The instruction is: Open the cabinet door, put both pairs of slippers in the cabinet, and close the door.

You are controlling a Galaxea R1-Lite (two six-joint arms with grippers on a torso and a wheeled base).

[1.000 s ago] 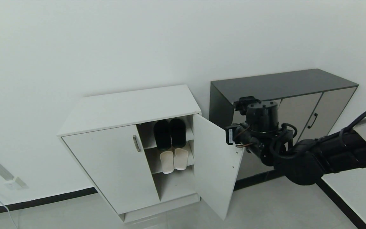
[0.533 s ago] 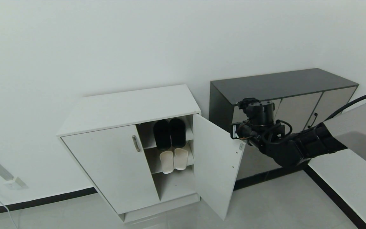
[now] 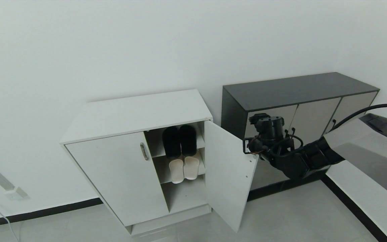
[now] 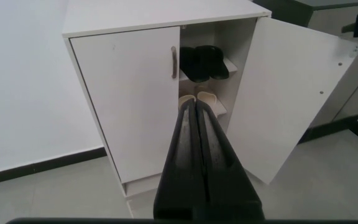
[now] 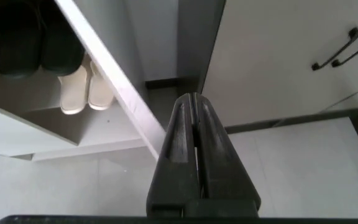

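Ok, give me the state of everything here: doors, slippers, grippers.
right cabinet door: open
left cabinet door: shut
black slippers: on the top shelf
white slippers: on the middle shelf
left gripper: shut, empty
right gripper: shut, empty, beside the open door's edge
dark cabinet: doors shut

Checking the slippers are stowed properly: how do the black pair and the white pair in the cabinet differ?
Colour: the black pair is dark, the white pair is cream. Shelf: the black pair sits on the top shelf, the white pair on the shelf just below. Shared: both pairs lie side by side in the right-hand section of the white cabinet, whose door stands open.
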